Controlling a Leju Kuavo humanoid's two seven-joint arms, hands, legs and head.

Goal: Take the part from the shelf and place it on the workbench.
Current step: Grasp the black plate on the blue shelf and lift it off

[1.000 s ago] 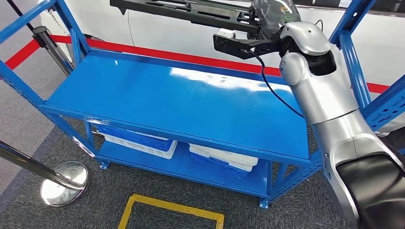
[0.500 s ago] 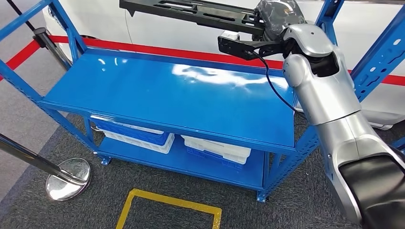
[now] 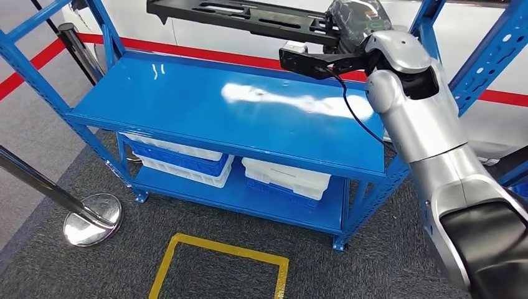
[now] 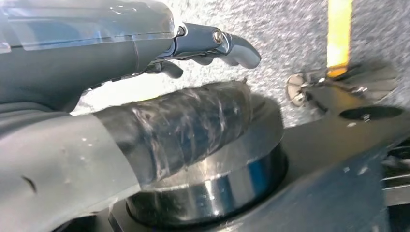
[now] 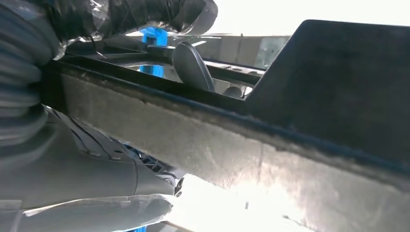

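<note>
While gripped at one end by the right hand [image 3: 356, 22], long black part [image 3: 243, 15] juts high over the blue shelf [image 3: 236, 118]; risks clipping a shelf upright [image 3: 109, 28] or twisting loose. Left hand [image 4: 145, 96]: empty.

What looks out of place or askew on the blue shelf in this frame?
Nothing stands out. The right hand grips the long black part by one end, held roughly level above the blue shelf. The white-and-blue crates sit in order on the lower level.
</note>
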